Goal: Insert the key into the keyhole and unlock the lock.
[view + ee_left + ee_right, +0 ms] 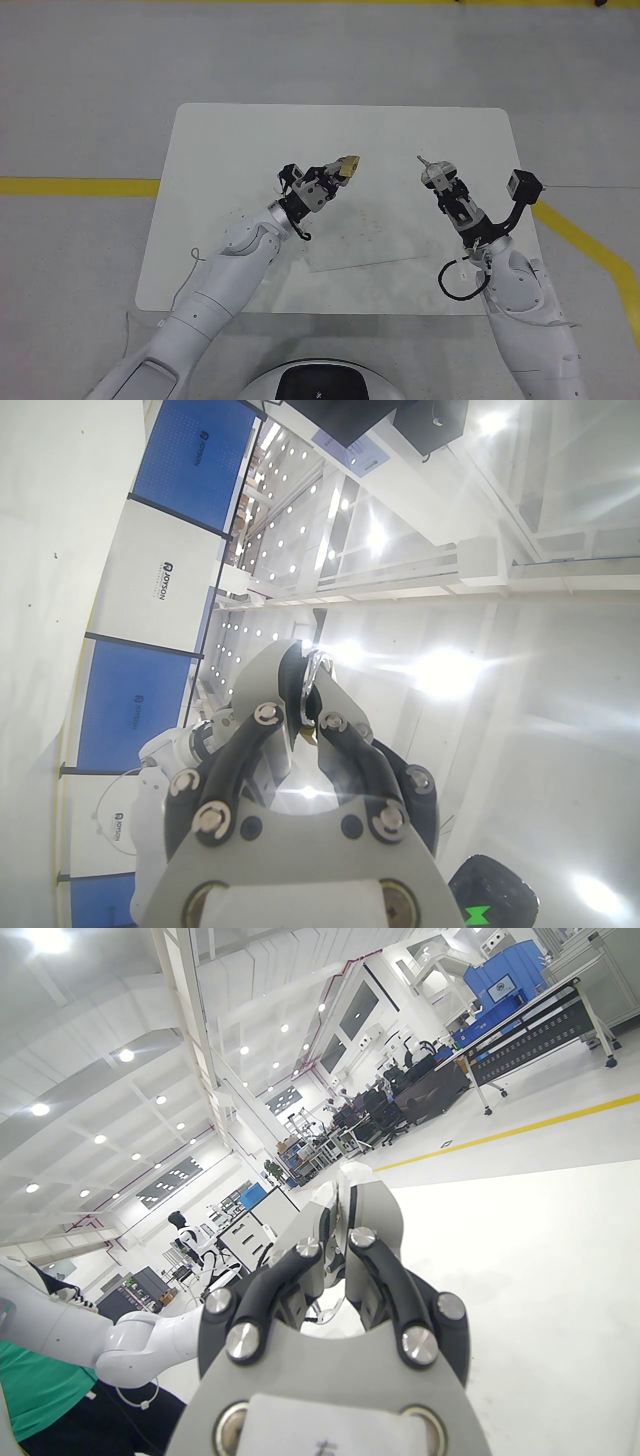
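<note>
With your left pincer (pixel 333 175) clenched on the lock (pixel 349 164) above the bench (pixel 230 150) and your right pincer (pixel 437 178) gripping what looks like the key (pixel 424 160), well apart, aim its tip squarely at the lock before closing the gap.

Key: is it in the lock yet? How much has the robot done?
Done: both things are picked up and held over the table. The left gripper has its jaws shut on the lock, the right gripper on the key. In hand: lock and key are apart, with a gap between them. Left: slide the key into the keyhole and turn it to unlock.
</note>
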